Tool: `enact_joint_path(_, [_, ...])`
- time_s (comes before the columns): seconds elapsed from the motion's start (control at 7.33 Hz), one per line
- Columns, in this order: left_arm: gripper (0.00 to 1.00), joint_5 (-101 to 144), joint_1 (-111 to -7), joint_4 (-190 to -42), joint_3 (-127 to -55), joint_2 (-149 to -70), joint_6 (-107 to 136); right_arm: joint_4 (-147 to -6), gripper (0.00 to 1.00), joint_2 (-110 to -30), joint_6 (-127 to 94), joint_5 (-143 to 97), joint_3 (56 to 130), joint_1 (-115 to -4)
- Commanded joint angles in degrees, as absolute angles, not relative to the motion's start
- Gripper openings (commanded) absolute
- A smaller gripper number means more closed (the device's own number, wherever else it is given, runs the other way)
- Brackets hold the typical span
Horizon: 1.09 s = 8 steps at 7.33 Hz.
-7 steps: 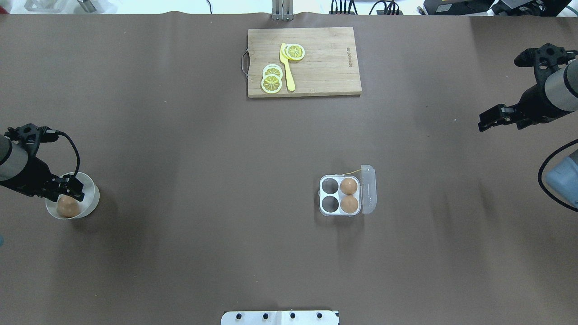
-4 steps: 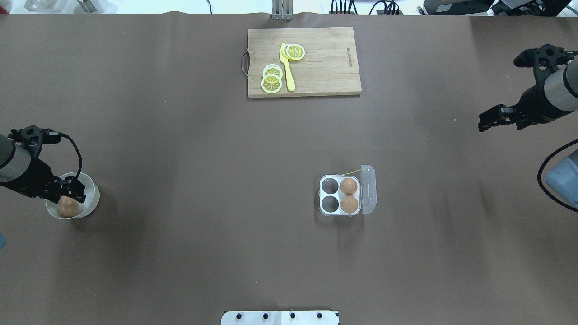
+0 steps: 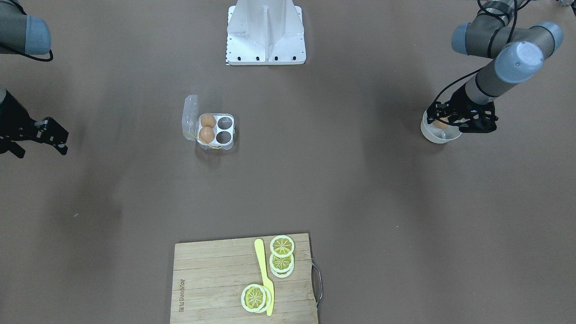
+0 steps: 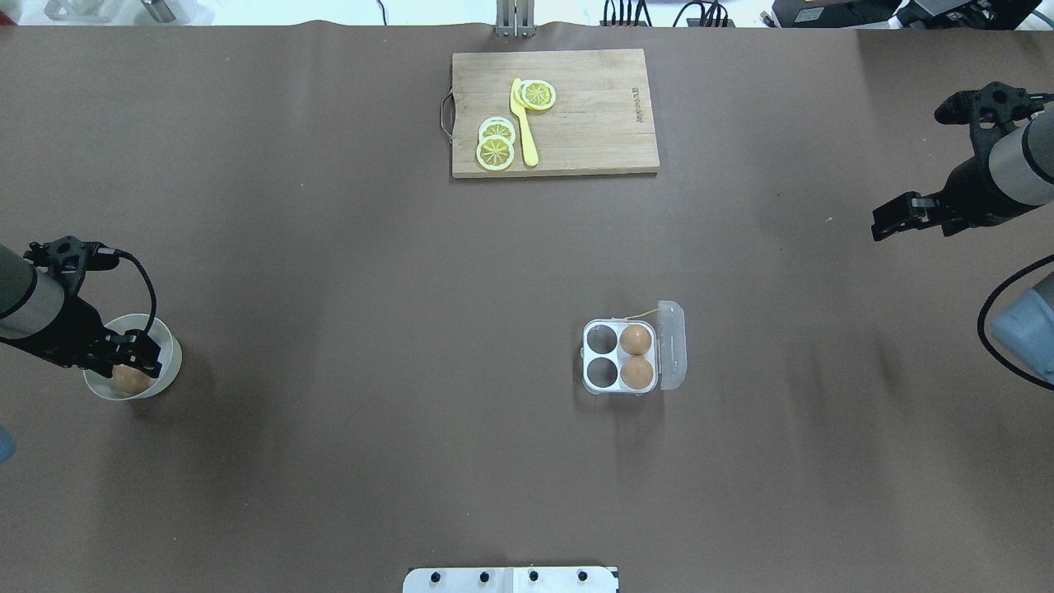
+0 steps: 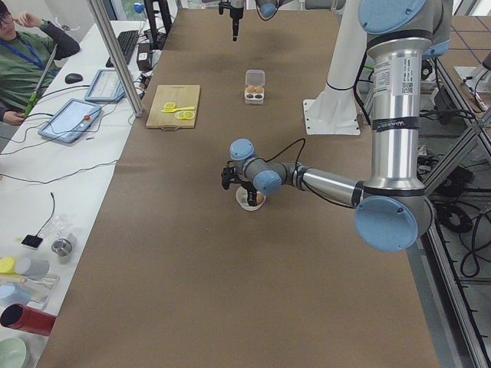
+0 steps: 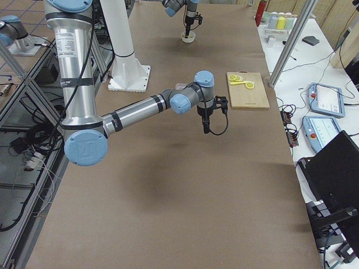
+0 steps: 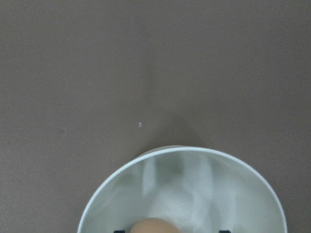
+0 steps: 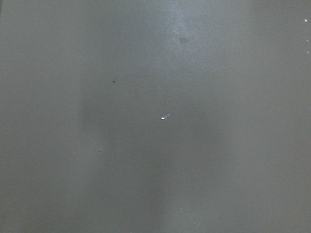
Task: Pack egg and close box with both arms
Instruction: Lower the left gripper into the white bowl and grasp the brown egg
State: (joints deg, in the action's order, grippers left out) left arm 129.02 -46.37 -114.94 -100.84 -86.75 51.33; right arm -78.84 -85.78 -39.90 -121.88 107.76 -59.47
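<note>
A clear egg carton (image 4: 601, 372) stands right of the table's middle with its lid (image 4: 673, 346) open to the right. Two orange-brown eggs (image 4: 636, 338) (image 4: 636, 372) fill its right cells; the two left cells are empty. A third egg (image 4: 130, 380) lies in a white bowl (image 4: 170, 350) at the far left. My left gripper (image 4: 132, 356) reaches down into the bowl, open, with its fingers on either side of that egg (image 7: 153, 225). My right gripper (image 4: 889, 221) hovers open and empty over bare table at the far right.
A wooden cutting board (image 4: 593, 123) with lemon slices (image 4: 496, 151) and a yellow knife (image 4: 523, 123) lies at the table's far edge. The white mounting base (image 4: 510, 580) is at the near edge. Brown table surface lies between bowl and carton.
My left gripper has sunk lower into the bowl over the egg, and its wrist has shifted slightly right. The right arm has barely moved.
</note>
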Motion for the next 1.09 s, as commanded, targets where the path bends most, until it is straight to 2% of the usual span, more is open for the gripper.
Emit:
enact_joint_path(0.0, [0.48, 129.0, -46.3, -114.9, -100.9, -86.7, 51.4, -78.8, 1.0, -85.8, -39.9, -121.8, 107.8, -59.4])
enact_joint_path(0.41, [0.07, 128.9, -46.4, -115.0, -101.2, -86.7, 51.4, -78.8, 1.0, -85.8, -39.9, -121.8, 107.8, -59.4])
enact_joint_path(0.55, [0.0, 129.0, -46.4, -115.0, -101.2, -86.7, 51.4, -78.8, 1.0, -85.8, -39.9, -121.8, 107.8, -59.4])
enact_joint_path(0.95, [0.0, 129.0, -47.2, -115.0, -104.2, -86.7, 51.2, -78.8, 1.0, -85.7, -39.9, -121.8, 107.9, -59.4])
